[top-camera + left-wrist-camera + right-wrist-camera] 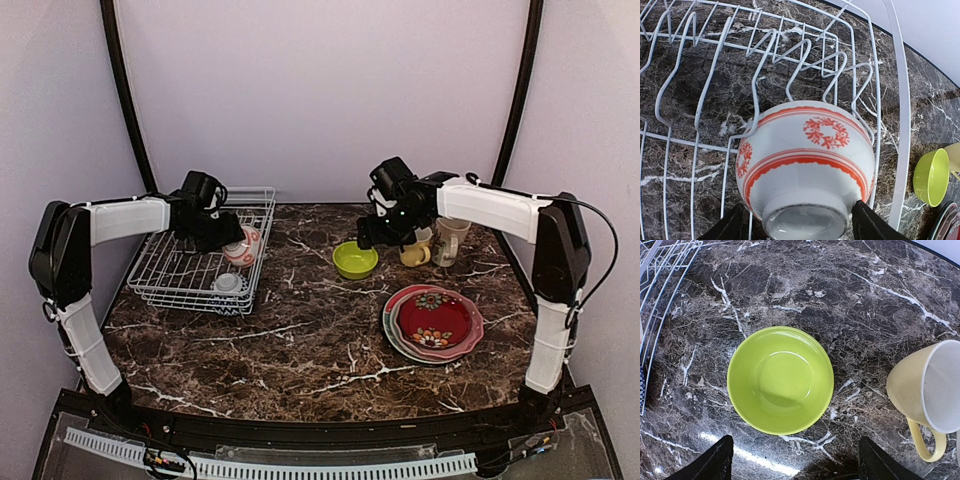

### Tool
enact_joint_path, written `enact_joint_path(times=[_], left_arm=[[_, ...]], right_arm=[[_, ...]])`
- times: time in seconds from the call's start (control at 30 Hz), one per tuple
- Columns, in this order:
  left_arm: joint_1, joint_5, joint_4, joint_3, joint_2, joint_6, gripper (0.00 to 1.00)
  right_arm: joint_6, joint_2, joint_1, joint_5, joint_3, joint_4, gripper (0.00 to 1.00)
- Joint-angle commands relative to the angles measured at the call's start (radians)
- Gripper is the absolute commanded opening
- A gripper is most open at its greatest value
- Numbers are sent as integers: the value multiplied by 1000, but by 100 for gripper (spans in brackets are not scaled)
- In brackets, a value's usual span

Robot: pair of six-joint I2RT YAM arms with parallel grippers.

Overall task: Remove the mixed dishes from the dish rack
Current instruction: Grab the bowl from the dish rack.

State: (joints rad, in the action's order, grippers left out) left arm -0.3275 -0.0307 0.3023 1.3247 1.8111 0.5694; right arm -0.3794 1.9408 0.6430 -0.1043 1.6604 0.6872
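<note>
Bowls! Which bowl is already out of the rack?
The lime-green bowl. It sits upright on the marble table below the right gripper, while the red-and-white bowl and the small striped bowl are in the dish rack.

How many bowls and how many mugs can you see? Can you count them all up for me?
Bowls: 3. That is the red-and-white bowl and the striped bowl in the rack, plus the green bowl on the table.
Mugs: 2. That is the yellow mug and the cream mug.
Total: 5
</note>
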Motion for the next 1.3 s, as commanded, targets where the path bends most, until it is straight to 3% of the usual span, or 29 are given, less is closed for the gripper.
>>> enact_joint_path(times=[0.0, 0.17, 0.43, 0.57, 0.83, 1.03, 1.27], left_arm=[[1, 1, 1, -3, 20, -22, 67], [1, -12, -12, -5, 32, -22, 58], [1, -21, -14, 2, 45, -37, 59], [1, -3, -10, 3, 45, -47, 69], [25, -36, -14, 38, 42, -116, 76], [59, -129, -117, 4, 12, -152, 73], [88, -181, -131, 10, 25, -158, 76]], right_arm=[[3, -40, 14, 4, -20, -16, 83], [-9, -67, 17, -12, -47, -19, 83], [-15, -85, 25, 5, -66, -40, 83], [-10, -78, 27, 9, -53, -41, 84], [-26, -85, 39, 8, -75, -51, 84], [-18, -77, 41, 13, -73, -57, 84], [-19, -71, 44, 20, -70, -58, 84]])
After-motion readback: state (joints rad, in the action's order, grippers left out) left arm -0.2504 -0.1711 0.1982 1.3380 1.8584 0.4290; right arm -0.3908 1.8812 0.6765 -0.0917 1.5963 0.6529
